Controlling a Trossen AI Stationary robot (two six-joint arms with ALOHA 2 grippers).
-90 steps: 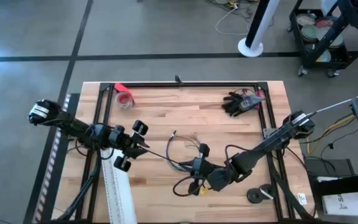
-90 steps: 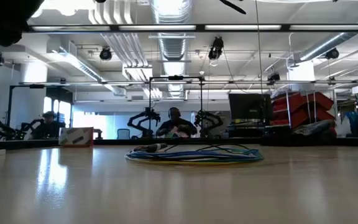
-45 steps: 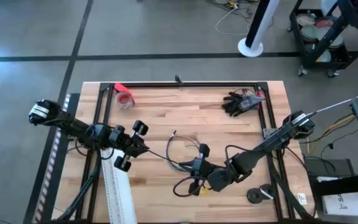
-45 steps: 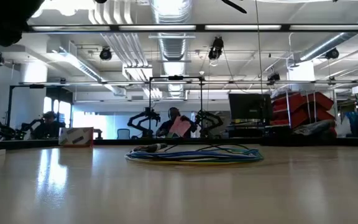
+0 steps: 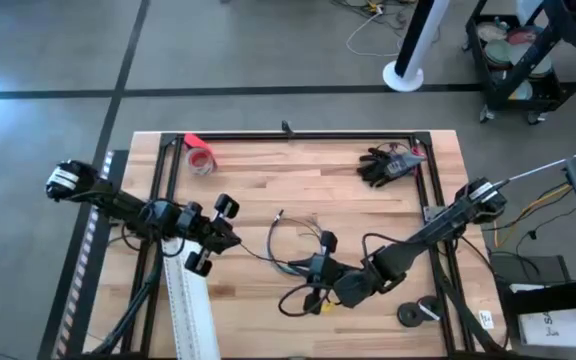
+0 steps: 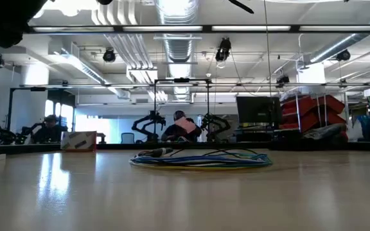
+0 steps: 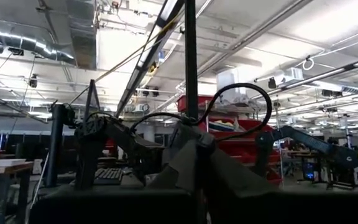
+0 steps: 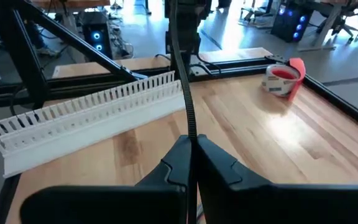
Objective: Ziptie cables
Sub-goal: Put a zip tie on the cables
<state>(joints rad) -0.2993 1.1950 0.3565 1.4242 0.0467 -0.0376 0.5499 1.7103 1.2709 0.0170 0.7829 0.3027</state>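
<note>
1. Pinching a thin black zip tie (image 8: 184, 93) between closed fingers, the right gripper (image 5: 320, 268) sat low over the table (image 5: 368, 200) at about 5 o'clock from its centre.
2. The left gripper (image 5: 218, 237), at 9 o'clock, held its fingers together too; a thin dark strand ran from them toward the cables, though what they gripped was unclear.
3. The cables (image 5: 290, 246) lay coiled between the grippers, the loop's long axis running roughly 10 to 4 o'clock, one loose end pointing to 11.
4. Doing this well probably meant keeping the tie taut and straight while threading it around the bundle, without dragging the loop apart.
5. A white slotted strip (image 8: 92, 109) lay beside the left arm.
</note>
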